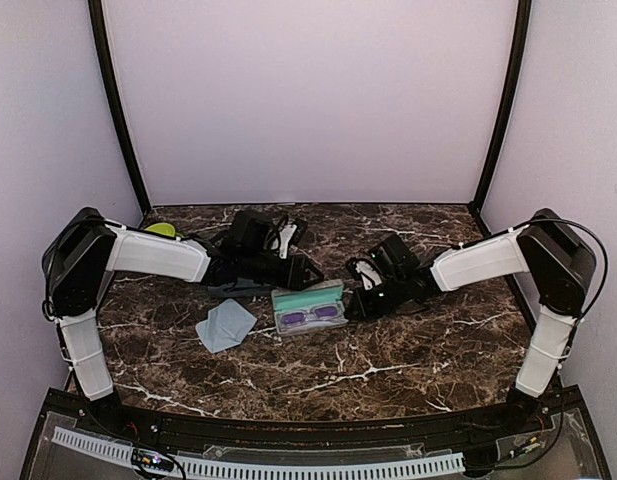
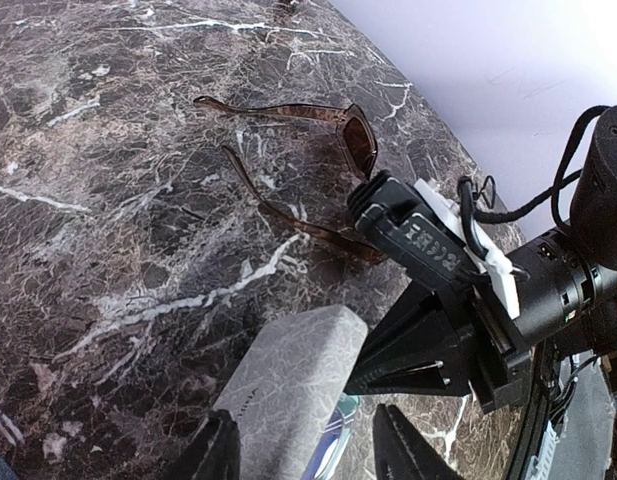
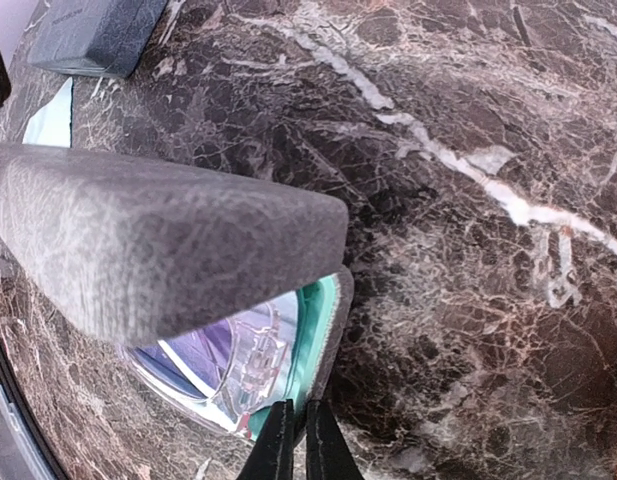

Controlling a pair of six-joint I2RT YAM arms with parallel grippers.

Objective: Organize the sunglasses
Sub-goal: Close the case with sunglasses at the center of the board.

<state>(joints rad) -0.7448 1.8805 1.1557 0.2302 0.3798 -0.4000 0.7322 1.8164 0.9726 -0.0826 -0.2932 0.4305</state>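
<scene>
On the dark marbled worktop [image 1: 408,365] a grey case [image 1: 308,298] with a green lining lies near the middle, between the two arms. The pink-purple sunglasses [image 1: 310,316] lie inside it, folded, with their dark lenses facing up. In the right wrist view the lid of the case hangs part-way over the bottom half, and the clear frame with purple lenses shows in the gap beneath it. The right end effector [image 3: 300,425] is narrow, its two fingers almost together, with the tips right at the green-lined rim at the right end of the case. I cannot tell whether they pinch that rim or only touch it. The left end effector [image 2: 306,425] reaches in from the far left side of the case, its fingers [image 2: 220,450] well apart. The grey end of the lid sits between them, close against one finger, with a gap on the other side. The brown sunglasses [image 2: 360,148] lie on the bare worktop beyond both end effectors, outside any case, with both arms unfolded and the lenses standing on edge. A second, blue-grey case [image 3: 88,35] lies closed beside the left arm, just left of the grey one. A light blue cloth [image 1: 226,325] lies flat on the worktop in front of it, near the left end of the grey case but apart from it.
</scene>
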